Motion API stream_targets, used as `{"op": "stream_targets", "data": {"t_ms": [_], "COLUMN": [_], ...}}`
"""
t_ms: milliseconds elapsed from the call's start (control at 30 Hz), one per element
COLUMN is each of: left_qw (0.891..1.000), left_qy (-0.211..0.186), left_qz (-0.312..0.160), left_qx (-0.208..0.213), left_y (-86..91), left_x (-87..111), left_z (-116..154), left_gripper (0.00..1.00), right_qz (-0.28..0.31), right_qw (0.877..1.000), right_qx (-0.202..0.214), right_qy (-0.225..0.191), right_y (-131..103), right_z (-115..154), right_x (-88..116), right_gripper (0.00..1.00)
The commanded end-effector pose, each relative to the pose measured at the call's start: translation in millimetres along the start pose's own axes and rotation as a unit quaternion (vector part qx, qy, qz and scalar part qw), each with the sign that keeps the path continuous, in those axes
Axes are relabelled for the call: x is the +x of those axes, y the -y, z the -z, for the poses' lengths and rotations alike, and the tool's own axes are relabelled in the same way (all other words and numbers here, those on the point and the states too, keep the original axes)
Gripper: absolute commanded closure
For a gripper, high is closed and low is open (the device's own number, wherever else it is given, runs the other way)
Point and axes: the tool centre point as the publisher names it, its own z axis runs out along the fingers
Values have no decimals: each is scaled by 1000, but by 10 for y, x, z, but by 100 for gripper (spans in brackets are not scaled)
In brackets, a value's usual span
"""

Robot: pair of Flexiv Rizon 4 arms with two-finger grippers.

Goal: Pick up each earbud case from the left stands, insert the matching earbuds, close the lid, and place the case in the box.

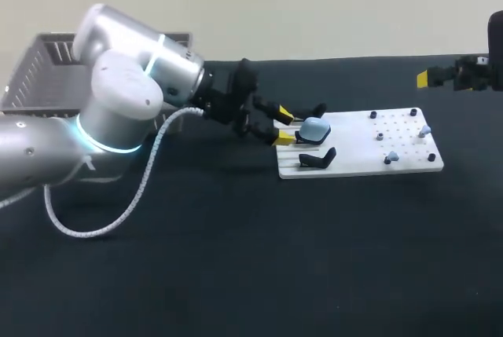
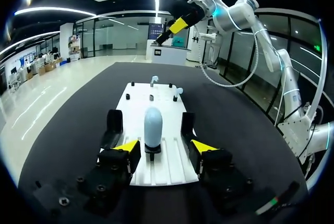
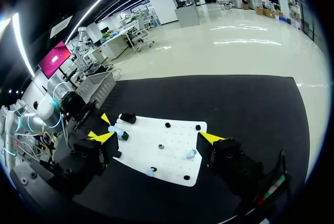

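Sitting on the middle of three black stands at the left end of the white board [image 1: 354, 163], the pale blue earbud case [image 1: 314, 128] is upright and untouched. The far stand [image 1: 317, 109] and the near stand [image 1: 318, 159] flank it and carry nothing.

The left arm [image 1: 118, 109] comes in from the left, low over the bench [image 1: 236, 258], and the left tool [image 2: 165, 146] points at the board's left edge. Its fingers are spread wide and hold nothing. In the left wrist view the yellow tips lie one to each side of the case's stand, just short of the case, with a clear gap on either side.

One small pale blue earbud [image 1: 425, 130] stands toward the far right of the board and a second earbud [image 1: 391, 158] stands nearer. Both are well apart from the case, among several black pegs [image 1: 372, 115].

The grey mesh box [image 1: 39, 74] is at the far left of the bench, behind the left arm.

The right tool [image 3: 156, 137] hangs high over the far right of the bench, apart from the board. Its fingers are also wide open and empty, and in its wrist view the right end of the board shows far below between them.
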Motion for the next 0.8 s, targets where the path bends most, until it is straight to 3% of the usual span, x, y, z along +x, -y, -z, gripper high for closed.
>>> {"op": "stream_targets", "data": {"t_ms": [33,333,533,600,800], "left_qw": [1000,1000,1000,1000,1000], "left_qy": [3,12,15,16,16], "left_qz": [0,-1,1,1,-1], "left_qx": [10,14,12,12,12], "left_y": [-83,-43,-40,-50,-84], "left_x": [-4,-5,9,8,-4], "left_z": [-57,-135,-151,-158,-181], "left_gripper": [35,37,44,51,51], "right_qz": [0,0,0,0,0], "right_qw": [1000,1000,1000,1000,1000], "right_qx": [0,0,0,0,0], "right_qy": [0,0,0,0,0], "right_y": [0,0,0,0,0], "right_z": [4,4,4,4,4], "right_x": [1,1,1,1,1], "right_gripper": [0,0,0,0,0]}}
